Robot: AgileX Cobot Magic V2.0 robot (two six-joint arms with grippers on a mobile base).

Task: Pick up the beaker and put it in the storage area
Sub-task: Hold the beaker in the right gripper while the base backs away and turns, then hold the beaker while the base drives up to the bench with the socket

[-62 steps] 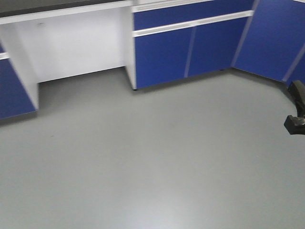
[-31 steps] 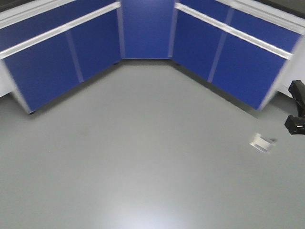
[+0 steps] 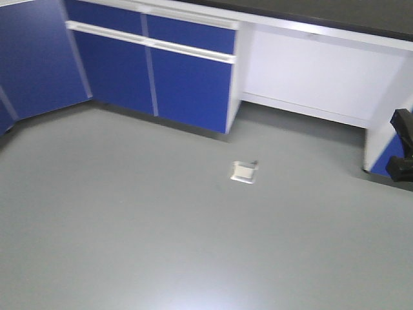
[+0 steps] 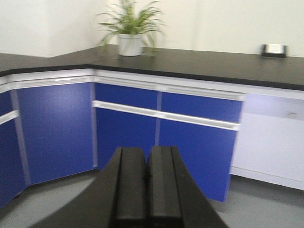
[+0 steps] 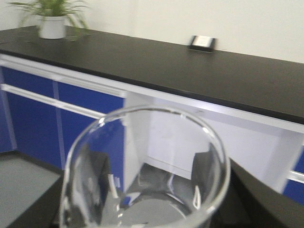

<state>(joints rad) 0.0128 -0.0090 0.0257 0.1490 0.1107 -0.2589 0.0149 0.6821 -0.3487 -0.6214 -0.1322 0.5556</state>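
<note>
A clear glass beaker (image 5: 147, 190) fills the bottom of the right wrist view, rim up. My right gripper (image 5: 152, 175) is shut on it, and its dark fingers (image 5: 211, 168) show through the glass on both sides. Beyond it lies the storage area, a long black benchtop (image 5: 190, 71) with a small black box with a white socket face (image 5: 203, 42). In the left wrist view the same benchtop (image 4: 213, 64) and box (image 4: 274, 49) appear, and my left gripper (image 4: 147, 164) is shut with nothing in it. A black part of the right arm (image 3: 403, 155) shows at the front view's right edge.
Blue cabinet doors (image 3: 187, 84) stand under the benchtop, with a white-walled knee gap (image 3: 310, 77) to their right. A small square metal plate (image 3: 245, 171) sits in the grey floor. A potted plant (image 4: 130, 28) stands on the benchtop corner.
The front view has swung: the cabinet corner slid off to the left, the knee gap came in at the right, and the floor plate moved from right to centre. The arm part kept its place.
</note>
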